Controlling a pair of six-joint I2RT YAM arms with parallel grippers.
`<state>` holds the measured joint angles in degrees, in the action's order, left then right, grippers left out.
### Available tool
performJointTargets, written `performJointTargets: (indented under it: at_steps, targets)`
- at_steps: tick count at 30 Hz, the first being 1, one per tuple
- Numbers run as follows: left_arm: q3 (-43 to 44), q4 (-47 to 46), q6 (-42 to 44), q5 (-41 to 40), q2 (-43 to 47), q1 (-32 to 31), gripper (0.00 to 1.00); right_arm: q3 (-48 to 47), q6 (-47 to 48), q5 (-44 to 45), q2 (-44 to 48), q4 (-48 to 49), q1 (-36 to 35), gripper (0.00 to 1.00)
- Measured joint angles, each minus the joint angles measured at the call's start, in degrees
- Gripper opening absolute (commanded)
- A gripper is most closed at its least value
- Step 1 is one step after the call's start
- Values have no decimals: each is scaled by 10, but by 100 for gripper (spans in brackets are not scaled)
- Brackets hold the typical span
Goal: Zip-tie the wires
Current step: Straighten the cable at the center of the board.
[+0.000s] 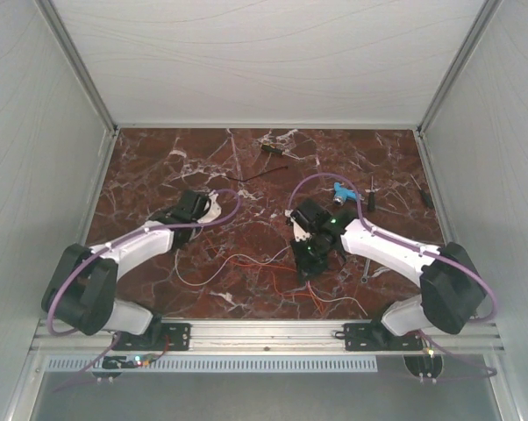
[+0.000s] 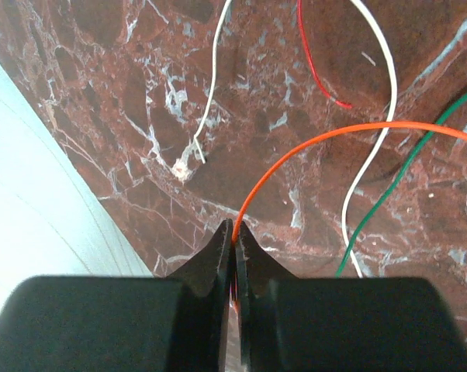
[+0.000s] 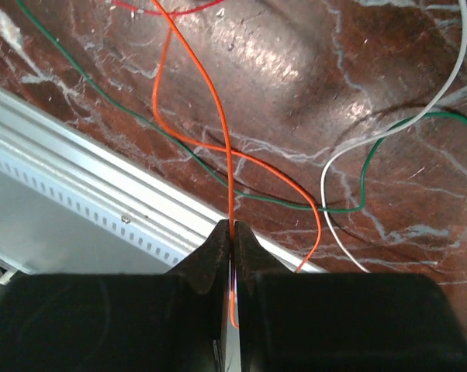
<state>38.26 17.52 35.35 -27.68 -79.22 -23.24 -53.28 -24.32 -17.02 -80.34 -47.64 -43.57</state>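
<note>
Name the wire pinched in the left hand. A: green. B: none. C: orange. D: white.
C: in the left wrist view the orange wire runs between the closed fingers of the left hand; the white wire and green wire lie loose.

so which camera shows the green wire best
Right wrist view: the green wire snakes across nearly the whole frame, crossing the orange wire. The left wrist view shows only a stretch near its right edge; from the top it is too thin to make out.

A lab test cell: white panel walls (image 1: 36,132), aluminium framing (image 1: 264,331), marble-patterned tabletop (image 1: 159,167).
</note>
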Motion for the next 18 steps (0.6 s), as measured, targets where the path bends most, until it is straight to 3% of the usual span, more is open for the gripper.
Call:
performJointTargets:
  at_steps: [12,15,18]
  targets:
    - [37,-52,-10,-4,-82,24,0,4,-12,35,-47,56,0,8]
    - [51,-68,-11,-4,-106,28,1,4,-15,40,-65,62,0,14]
    - [59,-73,-11,-3,-120,32,18,4,-17,42,-72,64,0,20]
